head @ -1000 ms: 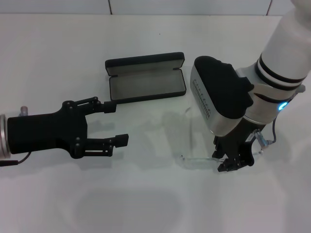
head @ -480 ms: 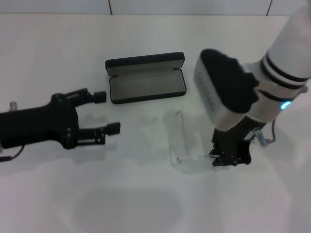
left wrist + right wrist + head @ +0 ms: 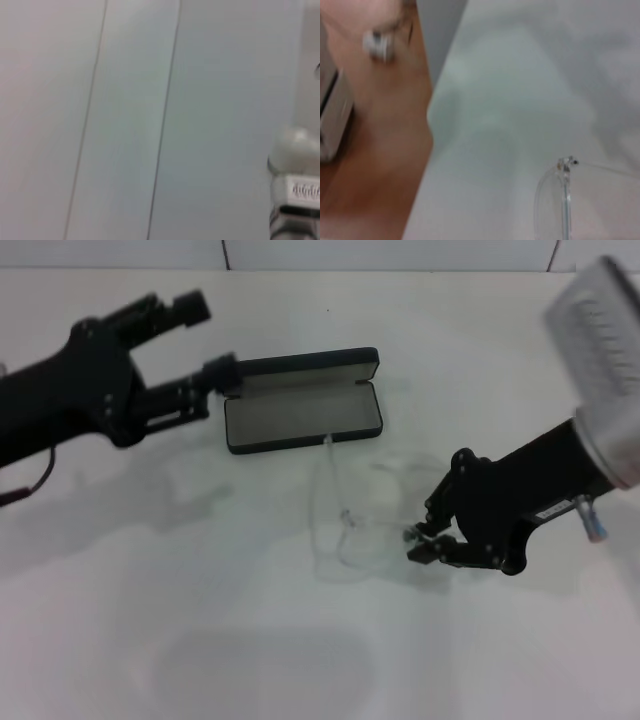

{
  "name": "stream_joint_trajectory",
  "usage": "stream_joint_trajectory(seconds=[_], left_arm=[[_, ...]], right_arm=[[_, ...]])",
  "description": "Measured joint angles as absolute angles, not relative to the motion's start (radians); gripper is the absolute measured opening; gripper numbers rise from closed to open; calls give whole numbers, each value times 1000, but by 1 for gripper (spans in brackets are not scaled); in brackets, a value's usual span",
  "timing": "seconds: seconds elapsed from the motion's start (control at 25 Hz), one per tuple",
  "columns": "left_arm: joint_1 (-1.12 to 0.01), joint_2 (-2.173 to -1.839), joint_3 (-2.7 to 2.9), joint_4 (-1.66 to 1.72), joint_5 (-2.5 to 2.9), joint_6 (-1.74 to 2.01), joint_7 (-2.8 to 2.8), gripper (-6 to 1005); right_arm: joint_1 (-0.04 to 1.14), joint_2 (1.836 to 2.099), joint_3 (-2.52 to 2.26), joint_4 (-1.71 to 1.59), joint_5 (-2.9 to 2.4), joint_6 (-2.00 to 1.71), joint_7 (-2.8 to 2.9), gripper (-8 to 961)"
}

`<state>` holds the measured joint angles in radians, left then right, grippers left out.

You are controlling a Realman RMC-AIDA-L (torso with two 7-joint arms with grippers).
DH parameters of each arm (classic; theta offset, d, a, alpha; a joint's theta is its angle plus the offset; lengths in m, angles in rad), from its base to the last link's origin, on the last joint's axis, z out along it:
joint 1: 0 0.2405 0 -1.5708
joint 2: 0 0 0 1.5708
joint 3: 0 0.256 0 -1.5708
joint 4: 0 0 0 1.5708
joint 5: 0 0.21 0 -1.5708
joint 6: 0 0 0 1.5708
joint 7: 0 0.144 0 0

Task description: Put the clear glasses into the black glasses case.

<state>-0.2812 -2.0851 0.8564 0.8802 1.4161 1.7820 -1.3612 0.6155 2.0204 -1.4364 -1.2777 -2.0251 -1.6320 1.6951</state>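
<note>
My right gripper point(image 3: 420, 543) pinches the clear glasses point(image 3: 345, 525); carry level, arms open, into the open black glasses case point(image 3: 300, 412). Left gripper point(image 3: 205, 340) spread beside it.

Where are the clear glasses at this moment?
In the head view the clear glasses are right of centre, just in front of the open black glasses case, held at one end by the right gripper.

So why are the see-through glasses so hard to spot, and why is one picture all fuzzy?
Head view: the clear glasses show only as faint outlines and glints on the white table, with soft grey shadows under both arms. Right wrist view: everything is soft, only the glasses' hinge looks fairly crisp. Left wrist view: blurry pale surfaces with thin lines.
</note>
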Motion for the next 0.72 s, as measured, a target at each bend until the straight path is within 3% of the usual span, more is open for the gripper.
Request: stream_joint_trajectory(seconds=[0.24, 0.72], left_arm=[[-338, -2087, 922, 852, 1260, 1798, -1338, 740], [-423, -2089, 979, 718, 1196, 1804, -1276, 274]], right_arm=[[511, 2024, -1405, -1159, -1765, -1575, 1365, 101], [507, 2025, -1412, -771, -1306, -1627, 943, 102]])
